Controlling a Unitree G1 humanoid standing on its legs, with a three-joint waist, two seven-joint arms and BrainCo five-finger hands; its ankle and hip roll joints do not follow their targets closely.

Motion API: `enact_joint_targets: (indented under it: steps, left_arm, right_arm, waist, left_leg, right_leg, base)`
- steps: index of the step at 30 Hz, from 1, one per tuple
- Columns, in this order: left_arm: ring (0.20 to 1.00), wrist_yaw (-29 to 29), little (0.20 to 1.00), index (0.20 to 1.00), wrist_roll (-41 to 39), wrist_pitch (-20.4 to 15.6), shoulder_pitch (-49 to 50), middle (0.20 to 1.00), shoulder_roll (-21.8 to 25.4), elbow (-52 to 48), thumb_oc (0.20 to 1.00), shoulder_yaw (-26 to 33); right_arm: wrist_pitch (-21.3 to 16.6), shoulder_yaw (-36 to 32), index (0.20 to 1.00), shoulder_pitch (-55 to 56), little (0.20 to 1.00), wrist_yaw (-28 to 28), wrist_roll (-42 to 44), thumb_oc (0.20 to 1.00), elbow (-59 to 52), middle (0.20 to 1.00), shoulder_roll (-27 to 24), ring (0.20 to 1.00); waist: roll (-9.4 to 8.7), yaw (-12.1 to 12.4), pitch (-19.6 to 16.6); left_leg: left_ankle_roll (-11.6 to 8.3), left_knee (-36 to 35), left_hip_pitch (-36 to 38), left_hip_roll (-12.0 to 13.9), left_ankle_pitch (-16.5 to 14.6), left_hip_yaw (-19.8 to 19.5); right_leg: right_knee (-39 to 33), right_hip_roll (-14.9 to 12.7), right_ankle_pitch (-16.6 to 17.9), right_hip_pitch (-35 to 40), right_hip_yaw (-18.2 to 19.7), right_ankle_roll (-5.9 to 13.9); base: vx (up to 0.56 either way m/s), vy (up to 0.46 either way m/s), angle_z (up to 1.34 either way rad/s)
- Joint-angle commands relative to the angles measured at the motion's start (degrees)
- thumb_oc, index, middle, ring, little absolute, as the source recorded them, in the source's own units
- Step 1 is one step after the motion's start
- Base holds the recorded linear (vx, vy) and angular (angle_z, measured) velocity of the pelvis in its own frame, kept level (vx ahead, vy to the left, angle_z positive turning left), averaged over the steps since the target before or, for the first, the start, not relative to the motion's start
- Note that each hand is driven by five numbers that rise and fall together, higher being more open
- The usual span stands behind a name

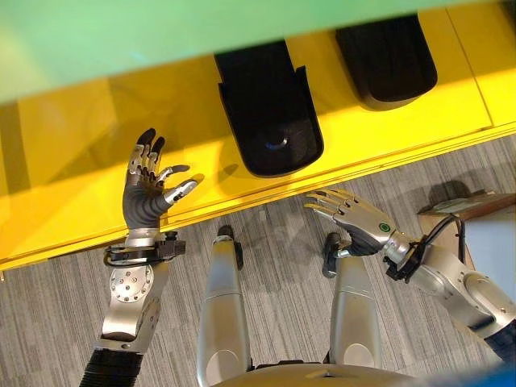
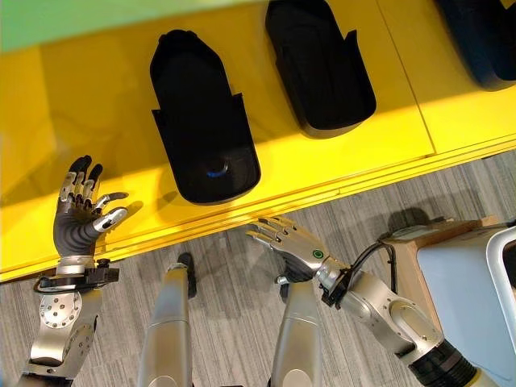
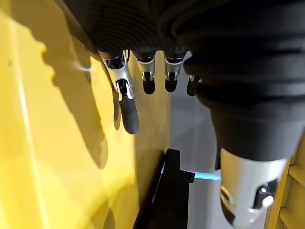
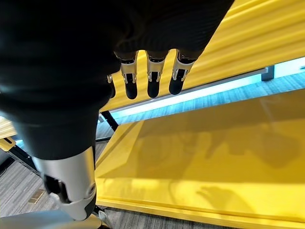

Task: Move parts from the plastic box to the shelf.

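Note:
Black moulded parts lie on the yellow shelf [image 1: 72, 185]: one [image 1: 270, 113] in the middle, a second [image 1: 387, 56] further right, and a third [image 2: 484, 36] at the far right edge. My left hand [image 1: 145, 197] is raised over the shelf's left part, palm showing and fingers [image 3: 127, 107] straight, holding nothing; the nearest black part [image 3: 164, 200] lies beyond it. My right hand [image 1: 363, 222] hovers above the floor just before the shelf's front edge, with its fingers [image 4: 152, 81] spread and empty. The pale plastic box [image 2: 468, 282] stands at the right, its inside hidden.
A green upper level [image 1: 161, 32] overhangs the shelf at the top. The shelf's front lip [image 1: 387, 161] runs diagonally between my right hand and the parts. A brown block [image 1: 459, 205] sits by the plastic box. Grey striped carpet [image 1: 48, 322] covers the floor.

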Motion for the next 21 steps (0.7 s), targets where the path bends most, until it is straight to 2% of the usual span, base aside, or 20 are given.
enact_joint_targets:
  steps: [1,21]
  left_arm:
    - [1.0,1.38,1.0,1.0,0.54,0.96,3.33,1.0,-0.33,3.19,1.0,-0.61]
    - [1.0,2.69,1.0,1.0,1.2,1.01,2.95,1.0,-1.03,3.42,1.0,-0.92]
  right_arm:
    - [-0.7,1.73,1.0,-2.27,1.0,-1.2,2.09,1.0,-0.87,1.0,0.9,1.0]
    - [0.85,3.86,1.0,-8.81,1.0,-3.08,1.18,1.0,-0.34,1.0,4.05,1.0]
  waist:
    - [-1.05,0.68,-0.62]
    - [-0.78,1.52,-0.76]
  left_leg:
    - [0.63,-2.99,-2.21,0.57,6.15,-0.97]
    - [0.72,-3.78,-2.32,0.28,6.39,-1.17]
  right_leg:
    - [0.24,-0.58,4.33,-1.39,0.67,-2.02]
    - [-0.15,-0.86,4.19,-1.27,0.45,-1.78]
  base:
    - [0.0,0.0,0.0]
    - [0.0,0.0,0.0]
